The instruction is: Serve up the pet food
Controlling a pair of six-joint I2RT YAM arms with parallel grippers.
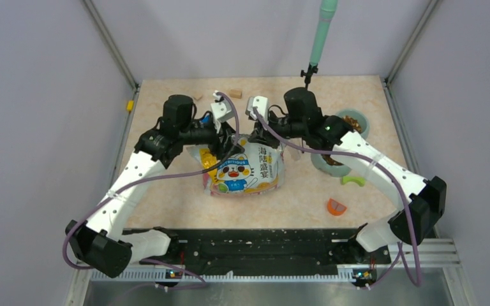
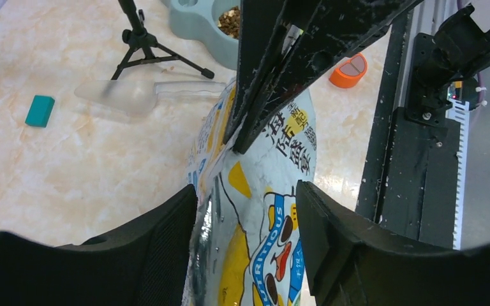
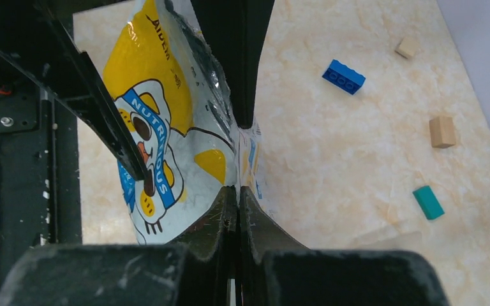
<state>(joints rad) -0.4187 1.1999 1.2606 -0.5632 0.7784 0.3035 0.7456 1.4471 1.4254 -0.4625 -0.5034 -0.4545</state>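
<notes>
The pet food bag (image 1: 245, 169), yellow and white with a cartoon cat, stands at the table's middle. My right gripper (image 1: 255, 137) is shut on the bag's top edge, which shows in the right wrist view (image 3: 237, 191). My left gripper (image 1: 228, 145) is open, its fingers on either side of the bag's top (image 2: 245, 197); the bag (image 2: 261, 217) fills the gap between them. Brown kibble (image 1: 352, 121) lies in a teal bowl (image 1: 316, 164) at the right, and also shows in the left wrist view (image 2: 230, 22).
A clear plastic scoop (image 2: 134, 95) lies behind the bag near a black tripod (image 2: 143, 41). A teal block (image 2: 39, 109), a blue brick (image 3: 343, 76) and wooden blocks (image 3: 442, 131) are scattered at the back. A green piece (image 1: 352, 180) and an orange piece (image 1: 336, 206) lie at the front right.
</notes>
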